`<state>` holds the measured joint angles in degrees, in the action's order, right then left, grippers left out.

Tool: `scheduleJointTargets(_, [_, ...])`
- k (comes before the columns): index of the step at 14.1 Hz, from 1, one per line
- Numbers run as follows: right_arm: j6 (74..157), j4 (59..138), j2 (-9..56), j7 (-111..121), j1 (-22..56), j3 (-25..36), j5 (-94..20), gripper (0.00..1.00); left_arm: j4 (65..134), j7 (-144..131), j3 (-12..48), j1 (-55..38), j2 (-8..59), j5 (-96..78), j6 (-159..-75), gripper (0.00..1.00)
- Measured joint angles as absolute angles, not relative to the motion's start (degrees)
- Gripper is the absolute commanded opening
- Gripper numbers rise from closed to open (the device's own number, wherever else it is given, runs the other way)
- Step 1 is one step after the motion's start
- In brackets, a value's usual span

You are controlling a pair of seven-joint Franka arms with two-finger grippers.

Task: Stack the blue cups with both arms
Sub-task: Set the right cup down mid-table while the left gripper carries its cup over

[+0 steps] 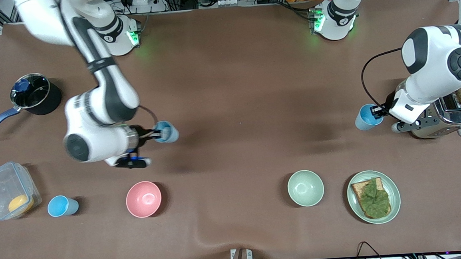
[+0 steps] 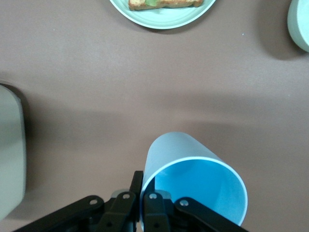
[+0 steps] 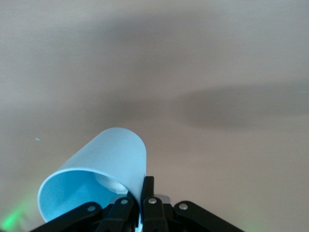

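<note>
At centre-left of the front view, the right gripper [image 1: 153,135] hung above the brown table [image 1: 236,85] with its jaws closed on the rim of a blue cup [image 1: 166,131], one finger inside the wall and one outside. The cup lay tilted, mouth turned toward the gripper. In the right wrist view the same gripper [image 3: 140,203] sat at the bottom edge, and its cup [image 3: 96,181] stuck out past the jaws over bare table.

At the right of the front view, the left gripper [image 1: 384,111] pinched a second blue cup [image 1: 367,117] by the rim, jaws closed on its wall, beside the silver toaster [image 1: 445,114]. That cup also leaned with its mouth toward the gripper. In the left wrist view the left gripper [image 2: 140,200] was at the bottom centre, the second cup [image 2: 193,186] reaching out from the jaws with its bright interior showing.

A third blue cup [image 1: 62,206] stood upright at the lower left of the front view, between the clear container [image 1: 8,191] and the pink bowl [image 1: 143,199]. The pale green bowl [image 1: 305,187] and the plate [image 1: 394,195] with toast and lettuce sat at lower right. A dark saucepan [image 1: 36,95] sat at upper left.
</note>
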<state>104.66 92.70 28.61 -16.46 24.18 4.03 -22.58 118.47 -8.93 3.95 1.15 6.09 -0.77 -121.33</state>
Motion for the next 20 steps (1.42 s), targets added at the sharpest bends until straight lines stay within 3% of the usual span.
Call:
scheduleJointTargets(4, [117.2,94.4,30.5,-24.5,34.8,4.0,-24.8,0.00,118.4,-10.6,5.6,1.1,6.0,-1.2,-120.3,0.00])
scheduleJointTargets(8, [127.4,95.0,35.4,-27.5,39.3,4.0,-25.7,0.00,118.4,-13.8,8.2,1.1,5.3,-1.2,-119.8,0.00])
scheduleJointTargets(9, [129.5,95.0,36.4,-27.6,39.9,4.0,-25.8,0.04,118.4,-14.2,8.8,1.1,5.2,-1.2,-119.7,0.00])
scheduleJointTargets(10, [131.6,95.0,37.4,-27.9,40.6,4.0,-25.8,0.32,118.4,-14.5,9.2,1.1,5.2,-1.2,-119.6,0.00])
scheduleJointTargets(11, [133.2,95.0,38.2,-28.4,41.2,4.0,-25.8,0.99,118.4,-14.6,9.4,1.1,5.2,-1.3,-119.2,0.00])
scheduleJointTargets(16, [133.7,93.8,38.7,-28.8,41.4,4.9,-25.8,1.00,118.4,-16.0,11.8,1.0,5.2,-3.2,-118.1,0.00])
scheduleJointTargets(20, [126.4,91.0,35.5,-28.6,37.0,5.9,-25.8,1.00,116.0,-21.7,15.2,1.0,5.7,-4.5,-118.1,0.00])
